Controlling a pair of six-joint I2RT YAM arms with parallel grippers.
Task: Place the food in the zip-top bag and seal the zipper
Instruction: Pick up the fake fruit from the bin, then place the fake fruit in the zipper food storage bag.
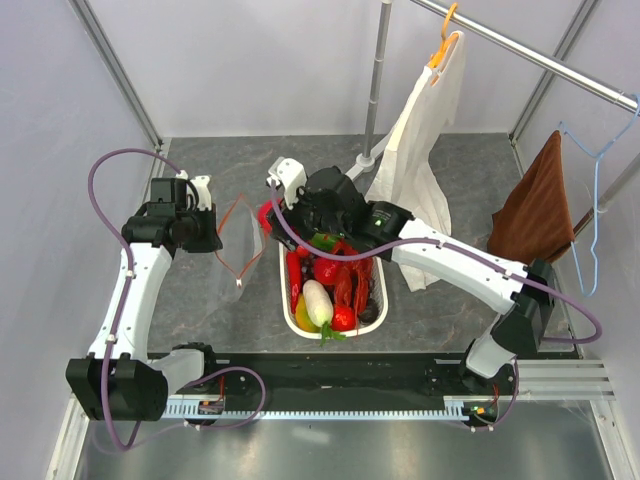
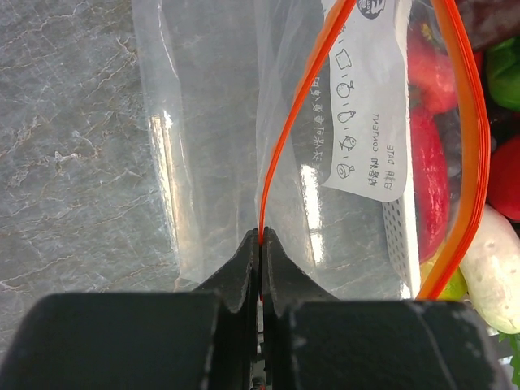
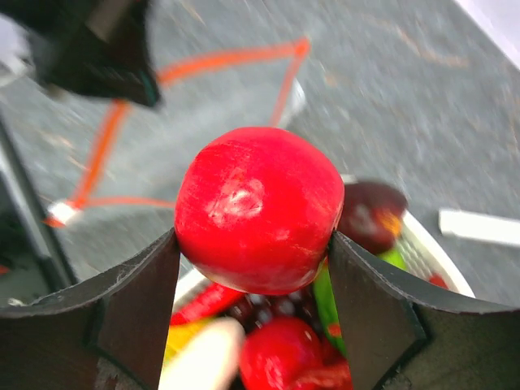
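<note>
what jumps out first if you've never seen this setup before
A glossy red round toy fruit fills the right wrist view, clamped between the right gripper's black fingers above a white slotted oval basket heaped with toy produce. To its left, the left gripper's fingers pinch the orange-red zipper strip of a clear plastic bag, whose mouth gapes open.
</note>
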